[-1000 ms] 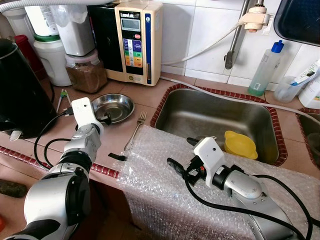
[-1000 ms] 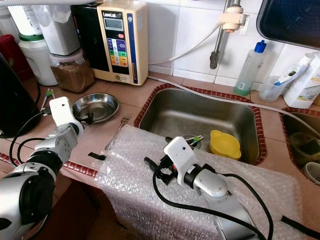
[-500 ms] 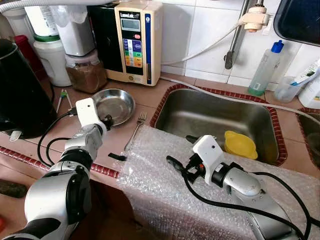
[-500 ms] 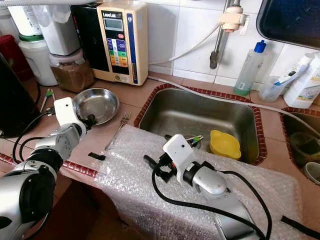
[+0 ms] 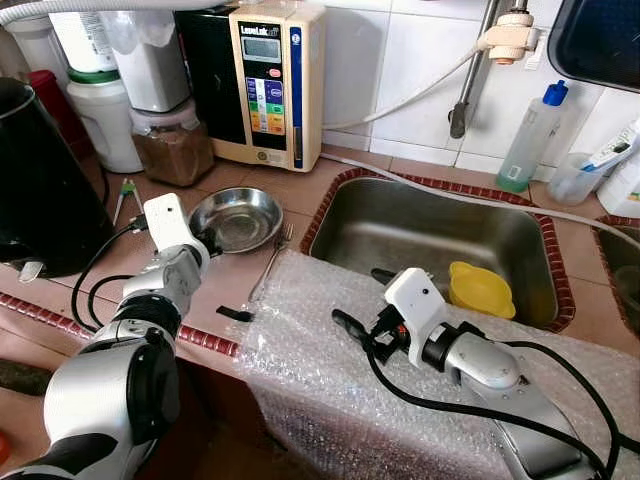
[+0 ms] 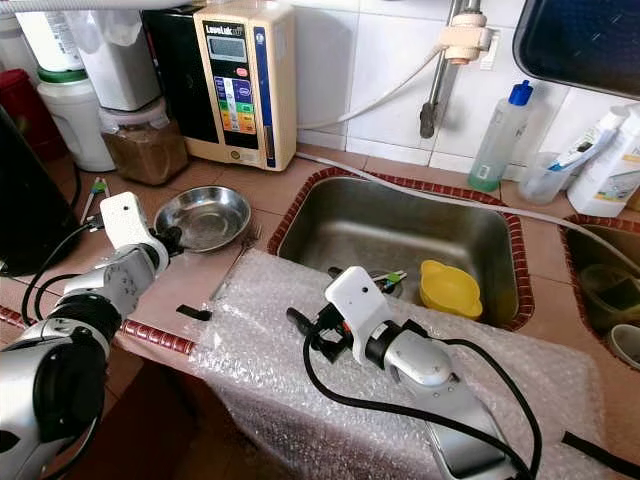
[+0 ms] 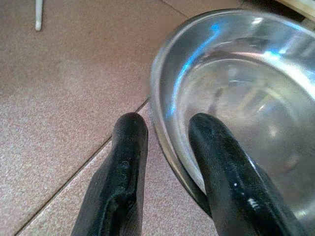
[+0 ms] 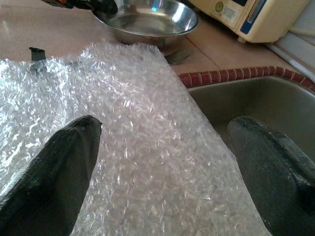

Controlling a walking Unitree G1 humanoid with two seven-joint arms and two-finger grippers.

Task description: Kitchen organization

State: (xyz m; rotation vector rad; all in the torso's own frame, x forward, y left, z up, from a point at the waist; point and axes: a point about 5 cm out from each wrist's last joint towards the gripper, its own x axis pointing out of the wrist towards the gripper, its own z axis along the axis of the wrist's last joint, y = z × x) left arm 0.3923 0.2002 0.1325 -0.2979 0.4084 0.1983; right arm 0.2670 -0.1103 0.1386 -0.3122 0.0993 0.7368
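Left gripper (image 7: 165,135) open astride rim of steel bowl (image 5: 238,217) on counter (image 5: 290,190) | right gripper (image 8: 162,142) spread wide over bubble wrap (image 5: 330,380) beside sink (image 5: 430,235)

"LeveLuk" on cream water ionizer (image 5: 277,80)

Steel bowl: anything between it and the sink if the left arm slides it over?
Yes. The fork lies on the counter between the steel bowl and the sink, its tines touching or under the bowl's rim. The left gripper straddles the rim on the far side from the sink.
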